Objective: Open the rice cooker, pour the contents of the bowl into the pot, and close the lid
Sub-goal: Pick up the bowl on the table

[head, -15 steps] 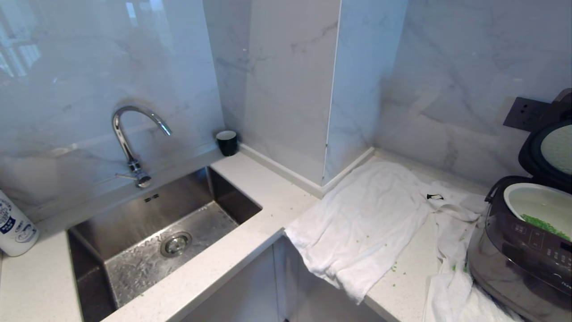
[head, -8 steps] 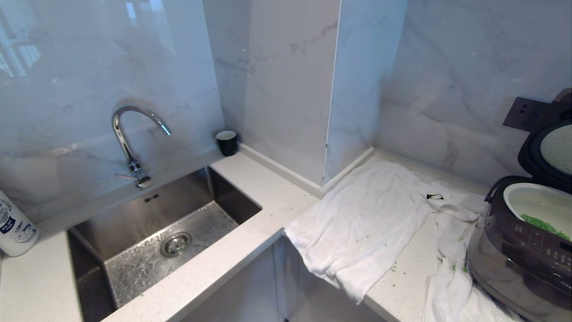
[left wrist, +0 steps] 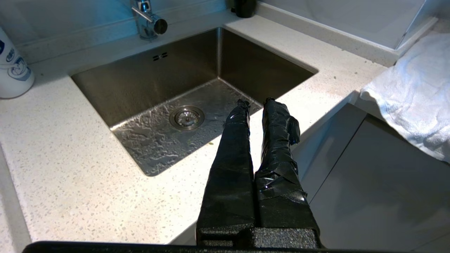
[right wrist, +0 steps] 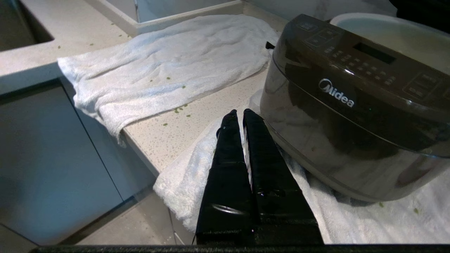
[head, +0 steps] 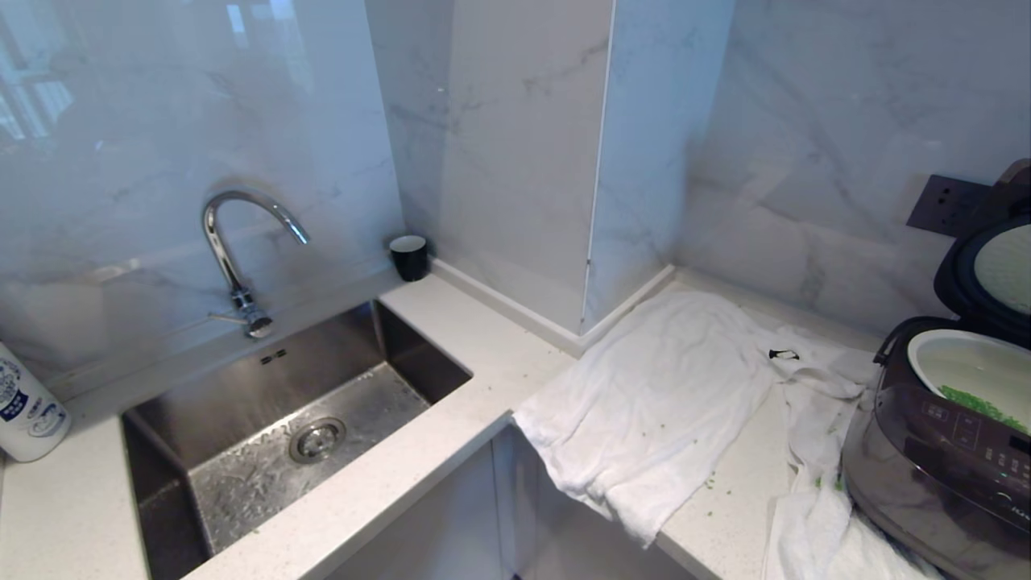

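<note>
The rice cooker (head: 934, 475) stands at the counter's far right on a white towel, cut off by the edge of the head view. Its lid (head: 991, 266) is raised, showing the round pale plate underneath. The white pot (head: 966, 370) sits inside with small green bits (head: 979, 407) at its bottom. No bowl shows in any view. My right gripper (right wrist: 242, 114) is shut and empty, low in front of the rice cooker (right wrist: 351, 116) over the towel's edge. My left gripper (left wrist: 255, 102) is shut and empty, hanging off the counter's front by the sink. Neither arm shows in the head view.
A white towel (head: 660, 403) drapes over the counter's inner corner, with green specks scattered on and near it. A steel sink (head: 322, 354) with a curved faucet (head: 233, 250) lies left. A black cup (head: 409, 256) stands by the wall, a white bottle (head: 24, 411) far left, a wall socket (head: 946, 205) behind the cooker.
</note>
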Tool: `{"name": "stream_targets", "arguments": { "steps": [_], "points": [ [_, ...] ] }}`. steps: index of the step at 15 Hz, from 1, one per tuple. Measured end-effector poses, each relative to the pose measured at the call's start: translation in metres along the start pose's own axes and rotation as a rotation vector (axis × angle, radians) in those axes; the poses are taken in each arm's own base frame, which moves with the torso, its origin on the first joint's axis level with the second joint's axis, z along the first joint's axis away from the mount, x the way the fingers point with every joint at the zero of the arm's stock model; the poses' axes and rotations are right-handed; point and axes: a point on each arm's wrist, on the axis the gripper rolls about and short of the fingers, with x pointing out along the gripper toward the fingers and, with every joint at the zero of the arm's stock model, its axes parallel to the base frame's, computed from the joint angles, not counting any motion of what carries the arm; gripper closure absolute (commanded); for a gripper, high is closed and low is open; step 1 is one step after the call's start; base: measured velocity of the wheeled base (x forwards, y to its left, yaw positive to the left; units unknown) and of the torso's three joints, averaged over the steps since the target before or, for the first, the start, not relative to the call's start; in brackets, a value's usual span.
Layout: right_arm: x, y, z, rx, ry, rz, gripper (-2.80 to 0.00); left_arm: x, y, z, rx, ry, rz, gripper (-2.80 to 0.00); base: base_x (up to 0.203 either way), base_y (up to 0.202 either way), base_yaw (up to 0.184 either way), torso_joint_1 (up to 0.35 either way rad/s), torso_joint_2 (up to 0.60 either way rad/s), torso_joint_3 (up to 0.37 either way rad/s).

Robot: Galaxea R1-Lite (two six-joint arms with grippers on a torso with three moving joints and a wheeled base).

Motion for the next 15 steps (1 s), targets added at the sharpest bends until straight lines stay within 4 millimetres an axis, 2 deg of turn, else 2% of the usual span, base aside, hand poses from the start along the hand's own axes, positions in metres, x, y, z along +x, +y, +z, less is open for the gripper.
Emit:
{"name": "stream_targets", "arguments": {
  "steps": [4, 9, 15],
  "points": [
    [0.0007, -0.0012, 0.0014, 0.118, -0.029, -0.046, 0.00, 0.0000, 0.0000, 0.0000, 0.000, 0.000, 0.000, 0.00, -0.012, 0.000, 0.000, 0.002, 0.00, 0.001],
    [0.0010, -0.0011, 0.0007, 0.120, -0.027, -0.045, 0.00, 0.0000, 0.0000, -0.0001, 0.000, 0.000, 0.000, 0.00, -0.169, 0.000, -0.001, 0.005, 0.00, 0.000],
    [0.0009, -0.0011, 0.0007, 0.120, -0.027, -0.046, 0.00, 0.0000, 0.0000, -0.0001, 0.000, 0.000, 0.001, 0.00, 0.000, 0.000, 0.000, 0.000, 0.00, 0.000]
  ]
}}
